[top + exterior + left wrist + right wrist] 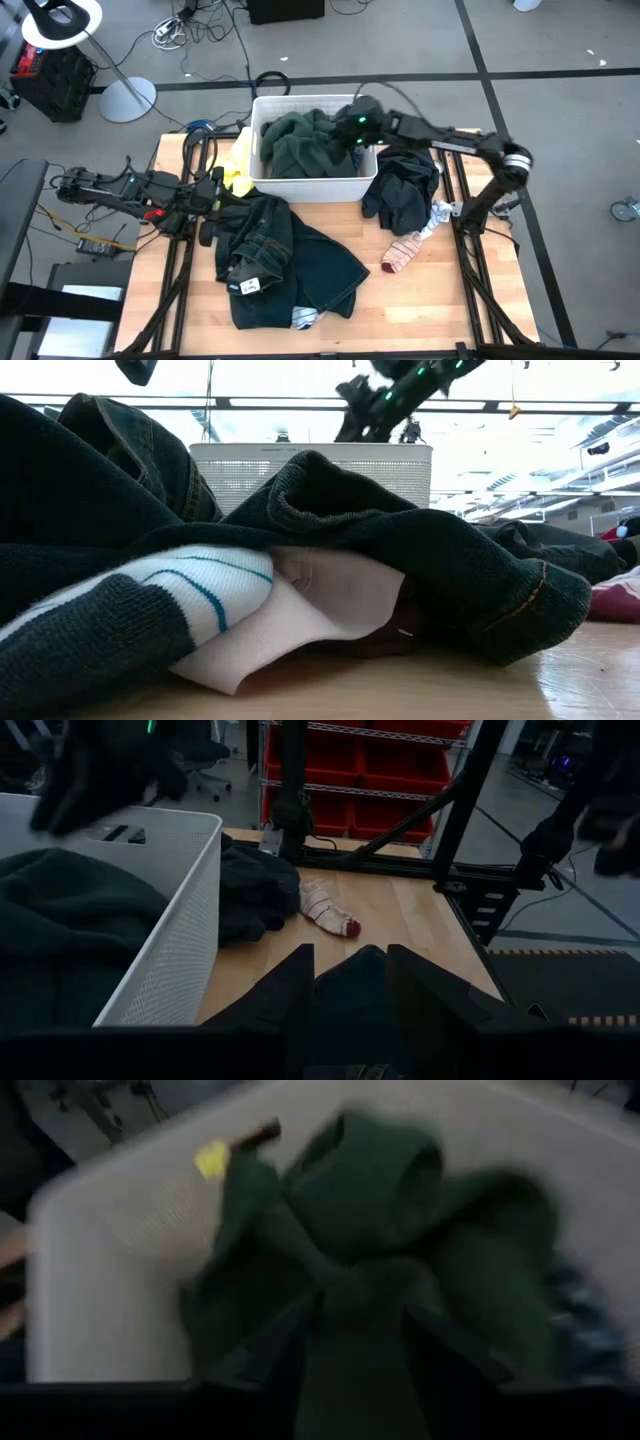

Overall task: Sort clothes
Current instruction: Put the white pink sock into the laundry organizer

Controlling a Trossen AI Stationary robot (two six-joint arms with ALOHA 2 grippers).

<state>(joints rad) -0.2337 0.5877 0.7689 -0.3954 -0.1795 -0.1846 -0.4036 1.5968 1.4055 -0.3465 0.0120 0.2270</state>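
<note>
Now the right hand [352, 122] hangs spread over the bin [310, 186]; the green garment [300, 143] (piled high) could snag its fingers.

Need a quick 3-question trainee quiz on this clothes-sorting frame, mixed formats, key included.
1. True or false: the dark green garment lies inside the white bin.
2. Which pincer hangs over the bin: A) left pincer B) right pincer?
3. Fill in: the striped sock lies on the ____, outside the bin.

Key: 1 true; 2 B; 3 table.
</note>
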